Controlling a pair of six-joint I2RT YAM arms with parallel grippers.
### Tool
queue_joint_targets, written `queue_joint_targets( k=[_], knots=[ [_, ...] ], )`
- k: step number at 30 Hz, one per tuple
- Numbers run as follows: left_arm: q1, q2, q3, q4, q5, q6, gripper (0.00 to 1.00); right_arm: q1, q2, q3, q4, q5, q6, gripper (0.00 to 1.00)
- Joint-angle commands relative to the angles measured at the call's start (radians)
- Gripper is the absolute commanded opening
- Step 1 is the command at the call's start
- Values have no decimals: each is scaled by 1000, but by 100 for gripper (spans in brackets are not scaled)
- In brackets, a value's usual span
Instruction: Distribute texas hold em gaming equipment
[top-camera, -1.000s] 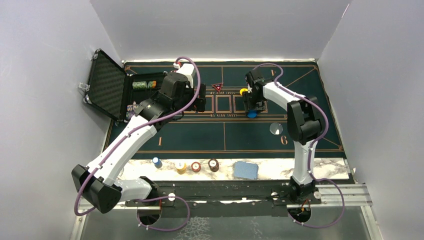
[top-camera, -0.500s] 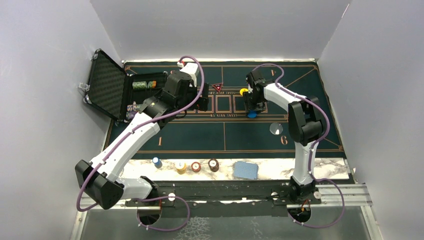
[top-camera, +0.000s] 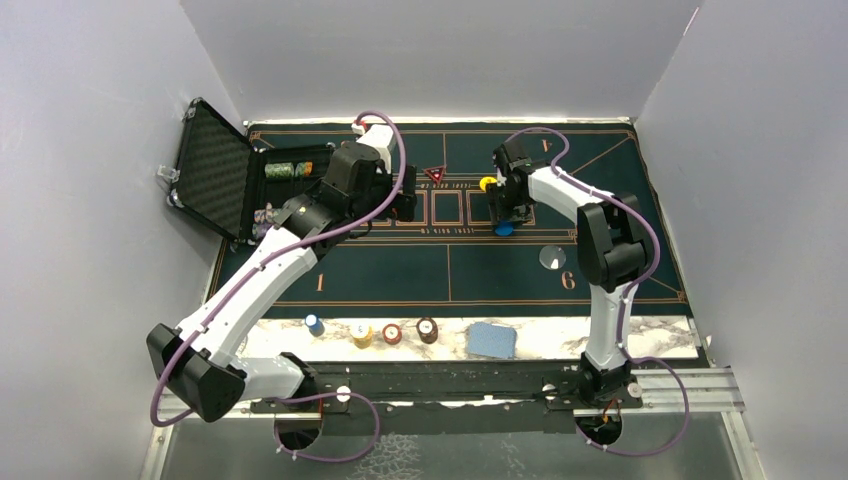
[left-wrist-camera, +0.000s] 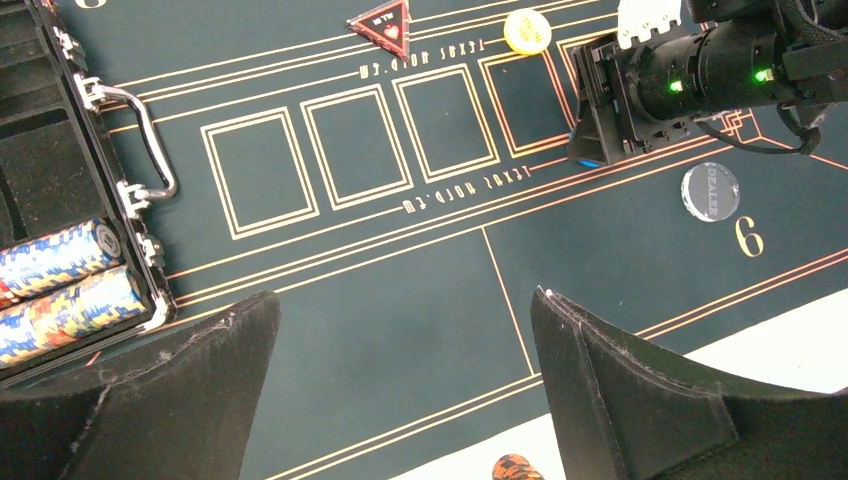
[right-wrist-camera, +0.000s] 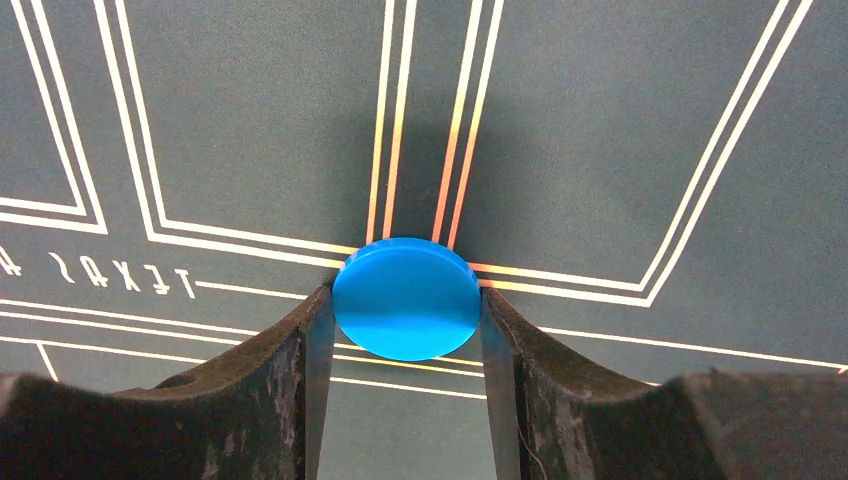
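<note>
A blue disc (right-wrist-camera: 406, 298) sits pinched edge to edge in my right gripper (right-wrist-camera: 405, 300), low over the orange lines of the green mat (right-wrist-camera: 250, 110). From above, that blue disc (top-camera: 504, 228) is at the near edge of the two rightmost card boxes, under the right gripper (top-camera: 503, 220). A yellow disc (top-camera: 487, 183), a red triangular marker (top-camera: 434, 174) and a clear disc (top-camera: 552, 256) lie flat on the mat. My left gripper (left-wrist-camera: 405, 300) hangs wide open above bare felt, holding nothing, beside the case.
The black foam-lined case (top-camera: 215, 170) stands open at the far left with rows of chips (left-wrist-camera: 60, 280) inside. On the near marble strip (top-camera: 650, 335) stand several small chip stacks (top-camera: 392, 333) and a blue-backed deck of cards (top-camera: 491, 340). Grey walls enclose three sides.
The left arm has shifted slightly toward the far side, its gripper still open. The right gripper stays in place with the blue disc between its fingers.
</note>
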Motion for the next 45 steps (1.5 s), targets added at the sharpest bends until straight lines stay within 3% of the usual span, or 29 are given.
queue_joint_targets(
  k=[1,6,14,20,25,32,34,39,45],
  knots=[
    [-7,-38,-1,28,-11,11,99,3,-23,-1,-9,-5,-9,51],
    [-7,-40,-2,29,-10,8,99,37,-63,1,-8,-20,-20,51],
    [-9,-47,15,28,-22,3,99,267,-1,96,-27,-71,78,51],
    [-8,-83,32,-5,-139,0,99,440,98,233,-31,-104,130,51],
    [-8,-142,32,-7,-275,-12,99,473,200,337,-31,-175,197,52],
    [-7,-183,30,-6,-301,-17,99,504,287,423,-64,-131,163,54],
    [-7,-183,31,-6,-301,-14,99,508,307,450,-97,-136,163,59],
    [-7,-172,32,-6,-303,-5,99,508,228,387,-38,-206,179,86],
    [-7,-149,32,-3,-301,13,99,465,170,444,-126,-139,163,90]
  ],
)
